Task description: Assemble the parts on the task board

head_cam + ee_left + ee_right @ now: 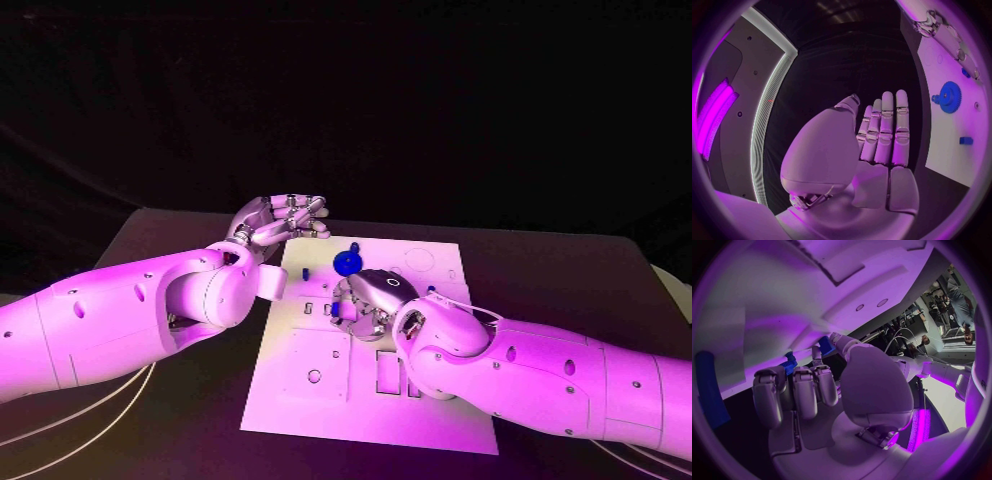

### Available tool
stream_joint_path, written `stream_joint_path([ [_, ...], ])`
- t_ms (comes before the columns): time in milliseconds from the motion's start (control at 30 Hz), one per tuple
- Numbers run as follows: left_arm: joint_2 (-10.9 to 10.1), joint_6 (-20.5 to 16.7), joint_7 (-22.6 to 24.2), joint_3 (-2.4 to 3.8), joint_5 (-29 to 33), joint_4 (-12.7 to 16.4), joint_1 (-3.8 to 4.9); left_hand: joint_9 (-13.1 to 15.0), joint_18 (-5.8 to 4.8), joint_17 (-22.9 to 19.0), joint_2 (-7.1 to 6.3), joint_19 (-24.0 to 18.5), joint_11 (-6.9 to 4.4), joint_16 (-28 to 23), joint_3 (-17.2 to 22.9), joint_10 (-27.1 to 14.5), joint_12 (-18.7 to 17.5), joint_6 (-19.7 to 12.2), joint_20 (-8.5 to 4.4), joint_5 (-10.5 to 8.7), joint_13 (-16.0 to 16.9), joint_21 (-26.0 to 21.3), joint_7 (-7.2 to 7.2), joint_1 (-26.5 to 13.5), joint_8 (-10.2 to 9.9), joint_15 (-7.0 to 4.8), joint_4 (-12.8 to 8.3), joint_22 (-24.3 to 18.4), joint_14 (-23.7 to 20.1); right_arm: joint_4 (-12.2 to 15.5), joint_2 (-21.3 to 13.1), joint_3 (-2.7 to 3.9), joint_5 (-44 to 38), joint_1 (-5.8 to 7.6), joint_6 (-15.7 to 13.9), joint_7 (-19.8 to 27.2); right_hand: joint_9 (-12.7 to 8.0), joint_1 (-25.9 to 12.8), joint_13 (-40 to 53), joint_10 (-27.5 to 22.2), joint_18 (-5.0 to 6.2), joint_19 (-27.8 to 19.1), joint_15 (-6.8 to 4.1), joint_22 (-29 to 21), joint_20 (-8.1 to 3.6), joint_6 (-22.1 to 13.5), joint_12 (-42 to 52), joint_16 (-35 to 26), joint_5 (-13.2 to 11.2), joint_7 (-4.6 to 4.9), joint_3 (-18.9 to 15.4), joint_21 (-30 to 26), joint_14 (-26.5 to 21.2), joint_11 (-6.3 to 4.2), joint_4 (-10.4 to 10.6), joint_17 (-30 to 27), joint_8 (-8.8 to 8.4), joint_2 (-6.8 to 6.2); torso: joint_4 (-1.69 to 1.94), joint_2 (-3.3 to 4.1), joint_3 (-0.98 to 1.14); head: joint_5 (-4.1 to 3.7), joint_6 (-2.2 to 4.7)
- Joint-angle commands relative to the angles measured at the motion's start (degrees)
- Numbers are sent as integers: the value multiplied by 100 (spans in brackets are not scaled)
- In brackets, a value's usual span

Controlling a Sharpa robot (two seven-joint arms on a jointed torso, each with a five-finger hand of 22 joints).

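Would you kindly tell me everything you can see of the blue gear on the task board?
The blue gear is a round, toothed disc, plastic by its look, with a raised hub at its centre. It sits on the white task board near its far end, just beyond the right hand; whether that hand touches it cannot be told. The left wrist view shows it face-on, apart from the open left hand.

Black table, white task board lying flat at its middle
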Motion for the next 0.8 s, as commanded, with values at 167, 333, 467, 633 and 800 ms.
stream_joint_path([
  [167, -1, 91, 11, 4, 12, 11, 5, -6, 66, 7, -41, -11, 18, 38, 34, 40, -31, -1, 8, -25, 6, 26, 26, -3, -12, -4, -2, 6, -41, 108, -72, -3, -201, -11, -454, 4, -38, -101, 721, -68, -39, 600, 81, 1506, 85, -205, -59, 7, -133, 30, -251, 25, 586, 64, 136, 1458, -115, -104, 2, 1, 0, 7, -5],
  [333, -15, 185, -219, 3, -211, -35, 5, -13, 66, 40, -102, -28, 24, 66, 12, 27, -57, -27, 18, -51, 5, 37, 22, -114, -26, 5, 7, 9, -55, 370, -315, 14, -233, 8, -993, 127, -66, -6, 682, -116, -39, 600, 115, 1506, 118, -317, -87, 5, -164, 73, -520, 25, 583, 102, 241, 1449, -211, -96, 1, -17, -1, 4, 5],
  [467, -28, 371, -648, 3, -743, -92, 5, -16, 76, 111, -196, -7, -9, 157, -139, 69, -50, -77, 24, -89, 23, 54, -32, -430, -40, -18, 9, 7, 12, 622, -607, 54, 16, 85, -1220, 525, -112, 250, 677, -129, -39, 600, 170, 1506, 164, -510, -87, 5, -119, 144, -803, 25, 584, 164, 307, 1451, -362, -6, -8, -30, -1, 5, 21],
  [633, -30, 698, -1407, 4, -1540, -169, 6, 42, 95, 435, -179, 383, -158, 699, -212, 390, 116, 104, -135, -99, 118, 342, -146, -530, 72, -198, -4, 133, 578, 884, -1050, 102, 688, 242, -1235, 1291, -92, 454, 707, -103, -39, 600, 176, 1506, 179, -407, -59, 7, -111, 135, -839, 25, 586, 161, 311, 1460, -332, 83, 4, -66, 1, -41, 27],
  [800, -52, 1237, -2326, 10, -2696, -233, 28, 148, 74, 1574, -121, 878, -336, 2151, -153, 824, 309, 449, -416, -86, 291, 1051, -275, -562, 197, -405, 4, 517, 1228, 1146, -1726, 132, 1927, 537, -962, 1978, -25, 621, 717, -96, -39, 600, 131, 1506, 149, -132, -48, 0, 108, 72, -754, 25, 579, 106, 289, 1435, -172, 184, 29, -120, 1, -66, 31],
])
